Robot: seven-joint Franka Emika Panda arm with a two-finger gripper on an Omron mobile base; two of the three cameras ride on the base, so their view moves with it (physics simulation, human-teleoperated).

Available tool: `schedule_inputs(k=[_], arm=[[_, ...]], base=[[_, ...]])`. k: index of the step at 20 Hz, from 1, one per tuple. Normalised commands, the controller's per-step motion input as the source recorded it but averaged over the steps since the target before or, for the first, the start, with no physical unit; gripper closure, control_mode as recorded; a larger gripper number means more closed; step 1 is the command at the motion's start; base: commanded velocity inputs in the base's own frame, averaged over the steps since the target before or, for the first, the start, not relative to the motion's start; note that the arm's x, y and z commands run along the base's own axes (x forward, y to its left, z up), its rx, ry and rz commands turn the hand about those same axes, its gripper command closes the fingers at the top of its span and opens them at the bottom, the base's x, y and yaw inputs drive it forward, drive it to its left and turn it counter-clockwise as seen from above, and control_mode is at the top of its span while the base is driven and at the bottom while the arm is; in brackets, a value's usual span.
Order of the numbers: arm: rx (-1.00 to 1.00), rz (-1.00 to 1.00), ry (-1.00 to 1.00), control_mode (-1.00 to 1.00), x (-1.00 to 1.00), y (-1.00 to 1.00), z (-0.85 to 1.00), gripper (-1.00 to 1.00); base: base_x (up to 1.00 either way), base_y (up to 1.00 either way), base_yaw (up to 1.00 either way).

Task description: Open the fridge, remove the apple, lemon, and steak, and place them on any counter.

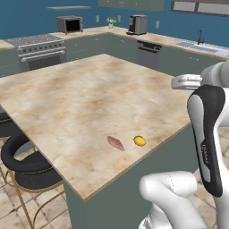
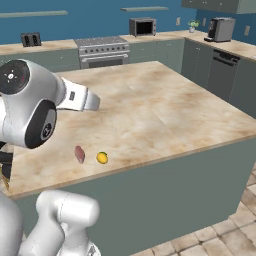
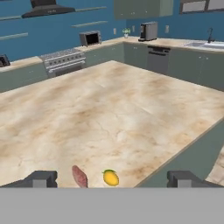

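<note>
A blue-walled kitchen runs around a large island whose beige marbled counter (image 1: 85,94) takes up most of the scene; a stove (image 1: 38,50), a microwave (image 1: 69,23) and a coffee machine (image 1: 137,24) stand along the far walls. Near the island's front edge lie two of the task's things: the steak (image 1: 115,143), a flat pinkish-red slab, and the lemon (image 1: 139,141), bright yellow, just beside it but apart from it. Both rest on the stone, a little in from the rim.

The end effector (image 3: 111,178) is held up and back from them, pointing forward over the island, with its fingertips (image 3: 40,178) spread wide and nothing between them. In the hand view the steak and lemon sit between the two dark tips, lower down on the counter.

By the look of it, two of the three items are delivered and the apple is not yet on the island.

The risks from here are mostly about the edge. If the arm swings away low, a finger or link could brush the lemon, which is round enough to roll off the front rim. The steak is flatter and should stay put. When the apple comes, setting it close to the lemon could knock either fruit loose.
</note>
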Motion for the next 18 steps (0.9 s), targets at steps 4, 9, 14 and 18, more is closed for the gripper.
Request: schedule_inputs(k=[4,9,14,18], arm=[[-0.03,0.00,0.00,-1.00,0.00,0.09,0.00,-1.00],[0.00,0.00,0.00,-1.00,-0.22,0.01,0.00,-1.00],[-0.01,-0.04,0.04,-1.00,-0.15,0.00,0.00,-1.00],[-0.04,-0.04,0.10,1.00,0.00,0.07,0.00,-1.00]], base=[[0.00,0.00,0.00],[0.00,0.00,0.00],[0.00,0.00,0.00],[0.00,0.00,0.00]])
